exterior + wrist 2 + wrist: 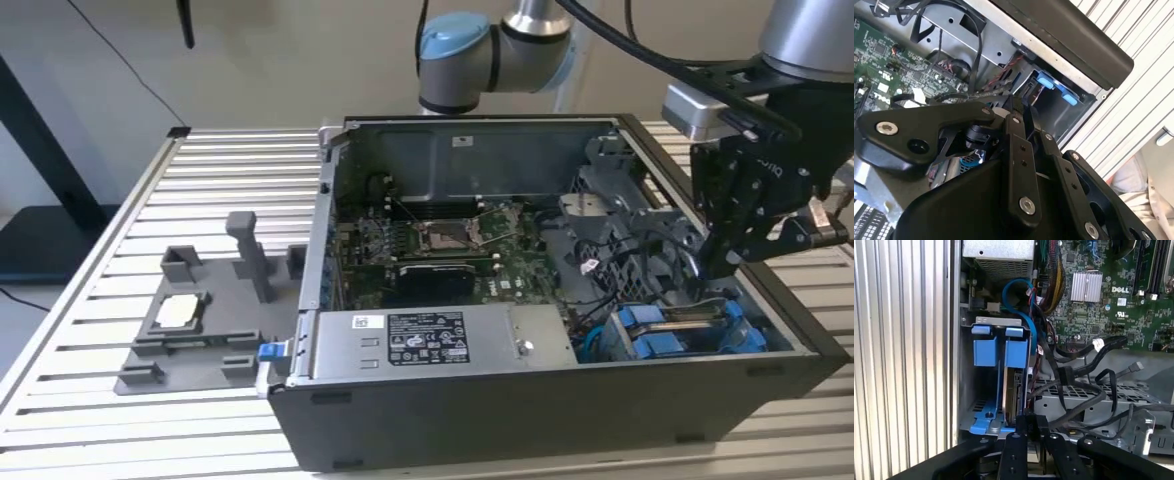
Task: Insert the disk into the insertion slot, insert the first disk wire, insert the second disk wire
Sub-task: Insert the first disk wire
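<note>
The work surface is a ribbed aluminium table (200, 150) with a pale floor behind it. On it stands an open black computer case (534, 420). Beside the case, toward the exterior view's left, lies a grey holding fixture (200, 340).

Inside the case I can see the green motherboard (441, 240) in the middle and the labelled silver power-supply box (427, 340) along the near wall. The arm comes in from the exterior view's right, and the gripper (727, 265) hangs down into the case's corner on that side, just above the blue drive hardware.

In the first wrist view the insertion slot (996, 320) is a grey metal cage against the case wall. The disk (1015, 390) stands edge-on inside it, framed by its blue caddy (999, 347). The gripper (1026, 420) sits right at the disk's exposed end. It is nearly closed, but I cannot tell whether it is pinching the drive, nor whether it touches it.

Loose black cables (1089, 365) run just beside the cage, over a second grey bay. A blue cable (1016, 290) loops near the far end of the slot.
</note>
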